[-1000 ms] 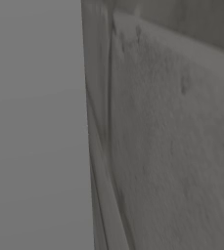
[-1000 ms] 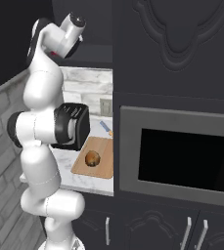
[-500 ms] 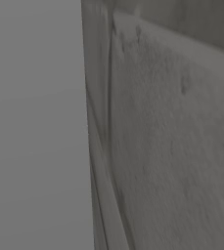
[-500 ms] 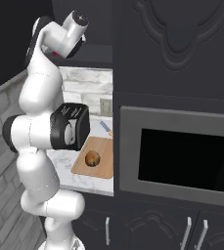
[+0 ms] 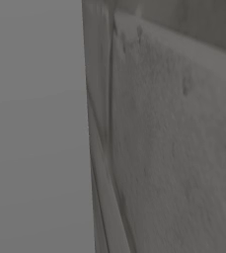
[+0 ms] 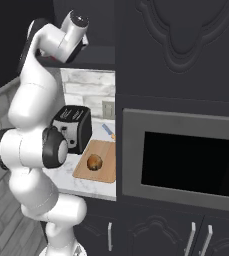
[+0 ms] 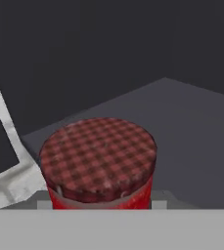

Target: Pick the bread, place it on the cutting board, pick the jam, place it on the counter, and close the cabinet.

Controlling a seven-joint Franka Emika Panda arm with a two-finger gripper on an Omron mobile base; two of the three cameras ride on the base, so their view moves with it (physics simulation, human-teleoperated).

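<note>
The arm (image 6: 33, 150) reaches up into the open cabinet (image 6: 93, 52) for the second item; bread (image 6: 94, 163) already sits on the cutting board (image 6: 103, 167), while the gripper is clamped on the jam (image 7: 99, 163), ready to lift out

So on the bench (image 6: 88, 186) the cutting board (image 6: 103, 152) sits right in front of the wall, with the bread (image 6: 94, 163) on it roughly in the middle. The toaster (image 6: 74, 127) stands just left of the board, touching or nearly touching its edge. The microwave (image 6: 186, 160) is built into the tall unit to the right of all that, cabinet doors below it. Up above, the arm reaches into the cabinet (image 7: 191, 122), where the jam (image 7: 99, 163) stands upright on the cabinet floor, right up against the tool.
</note>
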